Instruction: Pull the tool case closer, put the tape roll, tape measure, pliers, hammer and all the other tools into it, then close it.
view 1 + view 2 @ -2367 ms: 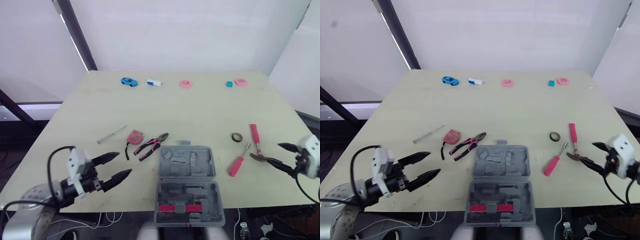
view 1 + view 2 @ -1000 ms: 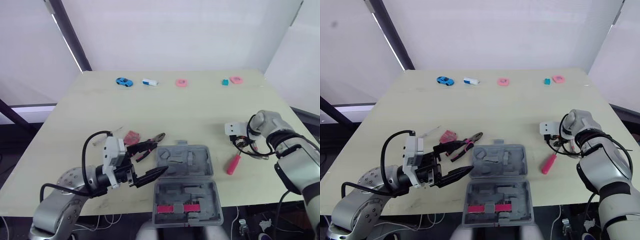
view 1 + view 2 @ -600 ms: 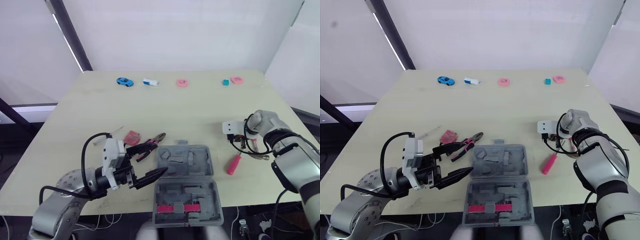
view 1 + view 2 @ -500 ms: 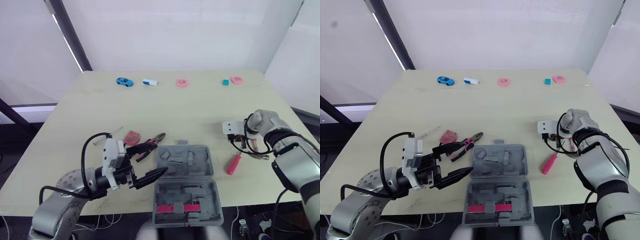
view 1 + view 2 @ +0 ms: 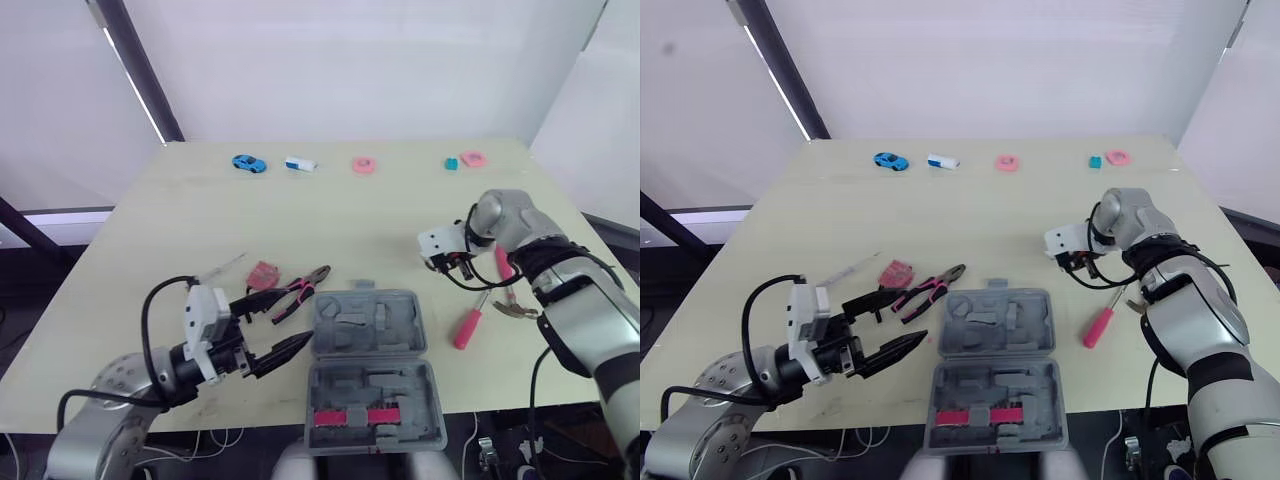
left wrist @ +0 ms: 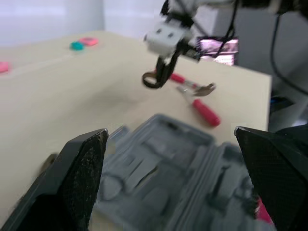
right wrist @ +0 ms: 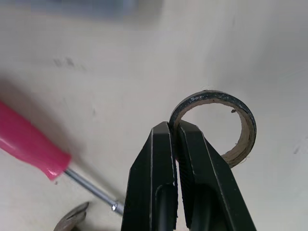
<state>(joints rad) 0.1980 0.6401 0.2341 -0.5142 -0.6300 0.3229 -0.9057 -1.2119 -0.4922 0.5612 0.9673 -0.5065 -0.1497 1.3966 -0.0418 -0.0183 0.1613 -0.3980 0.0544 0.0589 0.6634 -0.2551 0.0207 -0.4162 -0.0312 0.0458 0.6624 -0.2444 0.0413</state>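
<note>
The grey tool case [image 5: 372, 372] lies open near the table's front edge. My right gripper [image 5: 446, 264] is shut on the wall of the dark tape roll [image 7: 217, 128] and holds it just above the table, right of the case. The hammer [image 5: 506, 288] and the red screwdriver [image 5: 469, 326] lie further right. The pink-handled pliers [image 5: 300, 290], the red tape measure [image 5: 265, 273] and a thin screwdriver [image 5: 222, 268] lie left of the case. My left gripper [image 5: 298, 317] stands open and empty by the case's left side, near the pliers.
Along the table's far edge sit a blue toy car [image 5: 247, 163], a white and blue block [image 5: 300, 164], two pink pieces [image 5: 364, 166] and a teal piece [image 5: 451, 163]. The case juts out over the front edge.
My right gripper has shut on the tape roll and carried it off the table to the left, towards the case. My left arm has drawn back a little to the left.
</note>
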